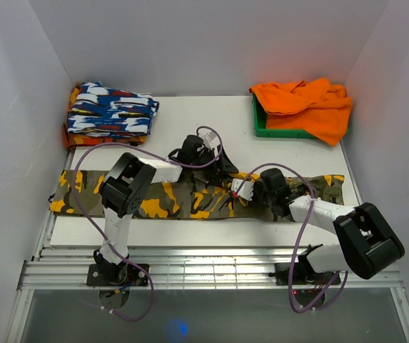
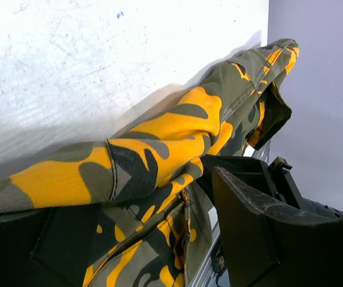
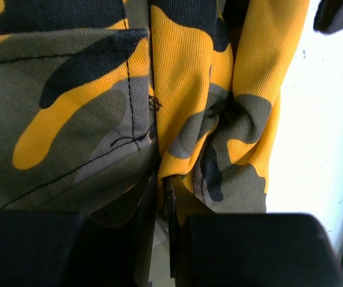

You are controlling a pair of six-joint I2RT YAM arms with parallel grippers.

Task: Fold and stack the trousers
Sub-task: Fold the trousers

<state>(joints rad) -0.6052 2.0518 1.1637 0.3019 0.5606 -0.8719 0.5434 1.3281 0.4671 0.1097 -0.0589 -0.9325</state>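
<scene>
Top external view: white counter [image 1: 190, 118] walled on three sides, with two arms bolted at its near edge.
Trousers [image 1: 183, 201]: camouflage cloth, olive-grey with black and orange-yellow blotches, lying as one long narrow band across the near half of the counter. One end reaches the left edge and the other lies close to the right edge.
Trousers, middle: bunched and rumpled where the two end effectors meet it; the rest lies flat.
Right arm [image 1: 361, 239]: reaches leftward from its base, low over the right part of the band.
Left arm [image 1: 127, 189]: rises from its base, crosses the band and bends right toward its middle.
Patterned garment [image 1: 111, 111]: blue, white and red, folded, at the far left corner, well apart from the trousers.
Orange cloth [image 1: 307, 103]: plain, heaped at the far right corner, draped over a green bin [image 1: 261, 127].
Left end effector [image 1: 218, 164]: at the far edge of the band near its middle. In the left wrist view its fingers [image 2: 261, 227] stand wide apart, with a thick fold of the trousers lying between and across them; not clamped.
Right end effector [image 1: 238, 191]: just right of the left one, on the band. In the right wrist view its fingers [image 3: 249, 251] sit nearly together, with only a thin gap between them, pinching a gathered ridge of trouser cloth.
Stitching: a black pocket seam shows in the right wrist view, left of the pinched ridge.
</scene>
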